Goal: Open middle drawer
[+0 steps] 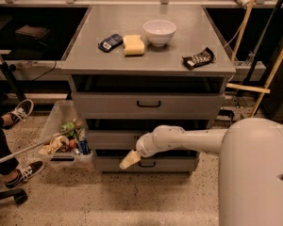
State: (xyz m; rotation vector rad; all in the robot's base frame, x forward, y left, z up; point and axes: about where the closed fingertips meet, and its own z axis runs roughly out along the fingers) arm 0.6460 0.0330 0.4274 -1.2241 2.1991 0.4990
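Observation:
The grey cabinet has three stacked drawers. The middle drawer [108,139] shows its flat grey front left of my arm; its handle is hidden behind my wrist. My gripper [129,160], cream coloured, points down and left, in front of the left part of the bottom drawer [174,164] and just below the middle drawer's lower edge. It holds nothing that I can see. The top drawer [148,104] with its black bar handle sits above.
On the cabinet top [85,55] lie a white bowl [159,31], a yellow sponge [133,44], a blue packet [110,42] and a dark snack bar [198,58]. A clear bin of litter [66,140] stands left. A person's shoes [19,112] are left, wooden poles [247,87] right.

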